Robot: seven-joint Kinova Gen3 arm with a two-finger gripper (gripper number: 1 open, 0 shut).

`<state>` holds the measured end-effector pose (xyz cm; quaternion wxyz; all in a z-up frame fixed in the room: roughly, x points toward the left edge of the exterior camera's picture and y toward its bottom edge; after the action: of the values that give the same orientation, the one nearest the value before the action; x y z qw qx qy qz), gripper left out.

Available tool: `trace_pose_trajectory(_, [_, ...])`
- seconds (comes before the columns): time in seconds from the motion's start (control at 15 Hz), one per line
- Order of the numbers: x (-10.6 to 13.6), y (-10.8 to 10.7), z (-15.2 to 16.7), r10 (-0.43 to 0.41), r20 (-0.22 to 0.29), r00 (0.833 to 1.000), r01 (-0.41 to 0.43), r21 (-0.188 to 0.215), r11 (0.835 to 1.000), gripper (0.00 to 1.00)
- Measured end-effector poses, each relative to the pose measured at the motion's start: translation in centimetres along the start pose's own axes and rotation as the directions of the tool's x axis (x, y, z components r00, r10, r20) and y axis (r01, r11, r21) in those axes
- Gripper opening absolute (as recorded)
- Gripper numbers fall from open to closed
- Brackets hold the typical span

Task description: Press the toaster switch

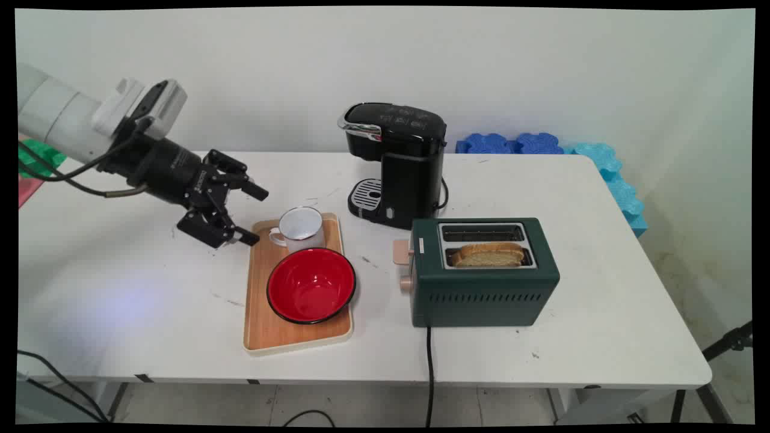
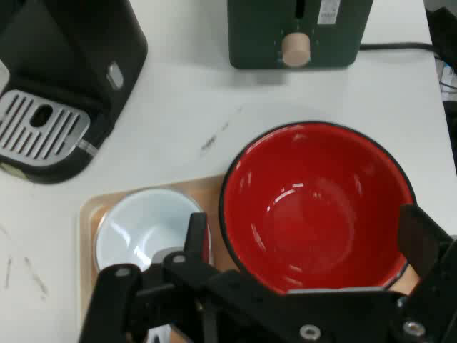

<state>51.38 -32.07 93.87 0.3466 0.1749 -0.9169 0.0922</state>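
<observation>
1. Hovering just left of the wooden tray [image 1: 262, 334], the gripper [image 1: 251, 214] has its jaws spread wide, holding nothing.
2. White enamel mug [image 1: 300, 228] and red bowl [image 1: 311, 285] sit on that tray.
3. Right of the tray: green toaster [image 1: 484, 288], black coffee machine [image 1: 397, 162].

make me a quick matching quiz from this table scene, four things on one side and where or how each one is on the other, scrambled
Things:
1. red bowl
2. white mug
3. toast slice
4. pincer

Places or states:
A. in the near slot of the green toaster
B. open, in the air left of the wooden tray
C. on the tray's near part
D. on the tray's far end, towards the black coffee maker

Pairs: 1-C, 2-D, 3-A, 4-B
</observation>
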Motion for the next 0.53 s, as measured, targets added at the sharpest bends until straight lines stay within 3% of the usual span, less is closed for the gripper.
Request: trace_pose_trajectory(0.53, [7.0,-1.3,0.9,-0.023,-0.068,0.997,0.024,0.021,0.999,1.0])
